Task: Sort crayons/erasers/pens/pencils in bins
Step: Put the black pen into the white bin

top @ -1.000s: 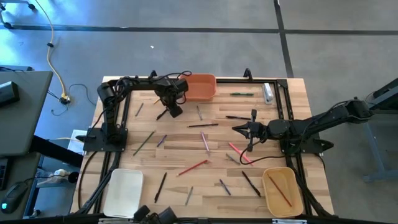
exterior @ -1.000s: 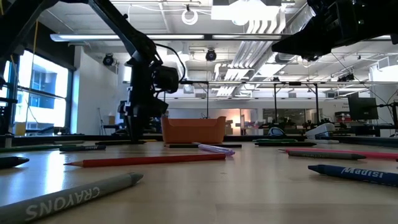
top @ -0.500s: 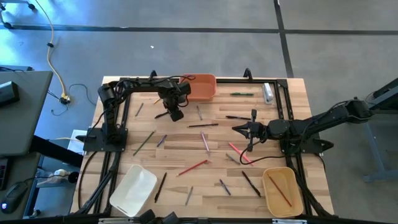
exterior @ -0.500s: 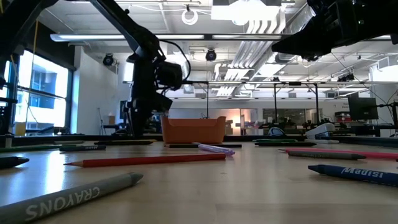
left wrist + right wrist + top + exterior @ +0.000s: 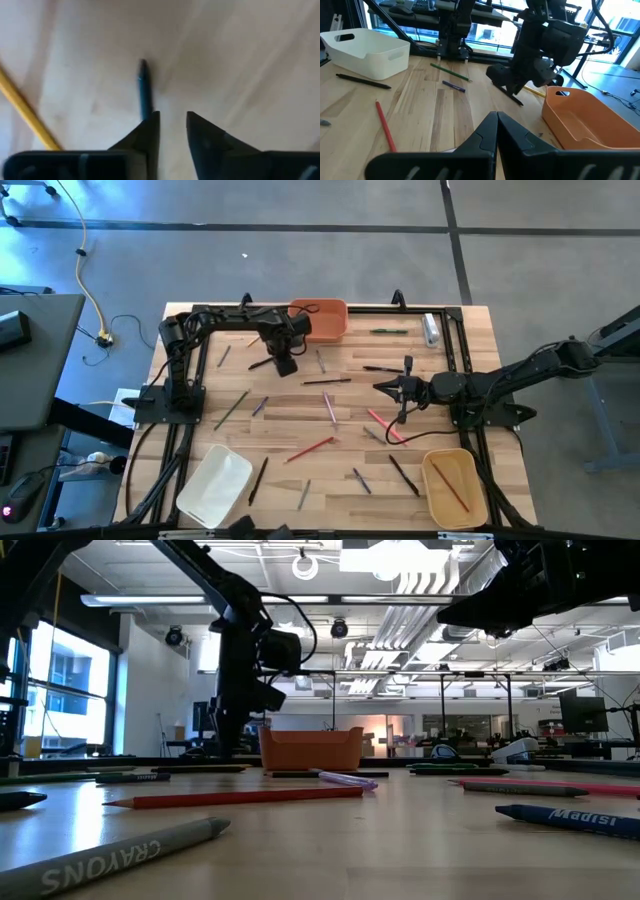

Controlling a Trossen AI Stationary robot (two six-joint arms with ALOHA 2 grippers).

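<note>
Several crayons, pens and pencils lie scattered flat on the wooden table (image 5: 300,420), among them a red stick (image 5: 310,448) and a grey crayon (image 5: 120,855). The orange bin (image 5: 322,320) stands at the far edge, the white bin (image 5: 213,485) at the near left and the tan-yellow bin (image 5: 455,488) at the near right. My left gripper (image 5: 172,120) points down, open by a narrow gap, just left of the orange bin. A dark pen (image 5: 144,87) lies beside one fingertip, outside the gap. My right gripper (image 5: 496,120) is shut and hovers level at mid right. My left gripper stands over the dark pen's end (image 5: 147,112), which runs out of sight behind one fingertip (image 5: 150,127). I cannot tell whether that finger touches it. Nothing is between the fingers, and the pen lies flat on the table.
A yellow pencil (image 5: 25,112) lies near the dark pen. A grey-and-white stapler (image 5: 430,328) sits at the far right corner. Black frame rails (image 5: 400,308) run along the table's far and side edges. A red stick lies in the tan-yellow bin.
My left gripper has moved toward the table's right, nearer the orange bin, and risen a little. The dark pen has stayed on the table. The white bin at the near left has shifted to the right and turned askew.
</note>
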